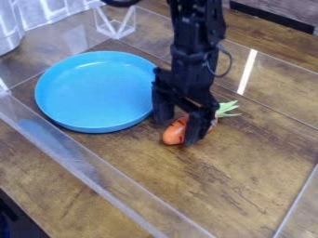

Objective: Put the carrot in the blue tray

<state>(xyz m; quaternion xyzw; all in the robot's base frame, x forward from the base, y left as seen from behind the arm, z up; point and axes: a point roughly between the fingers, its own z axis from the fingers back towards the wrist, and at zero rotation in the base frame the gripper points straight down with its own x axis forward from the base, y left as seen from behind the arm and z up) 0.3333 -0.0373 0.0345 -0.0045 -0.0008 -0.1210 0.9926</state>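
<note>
Closing evenly on the carrot's (176, 132) thick orange middle, not its green top, looks like the way to get a secure grip. The gripper (183, 128) points straight down with its fingers spread wide either side of the carrot, holding nothing yet. The carrot lies on the wooden table (99, 186), just beside the blue tray (87, 91).

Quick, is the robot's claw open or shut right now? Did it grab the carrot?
Gripper: open, jaws down on either side of the carrot, not clamped on it yet.
</note>
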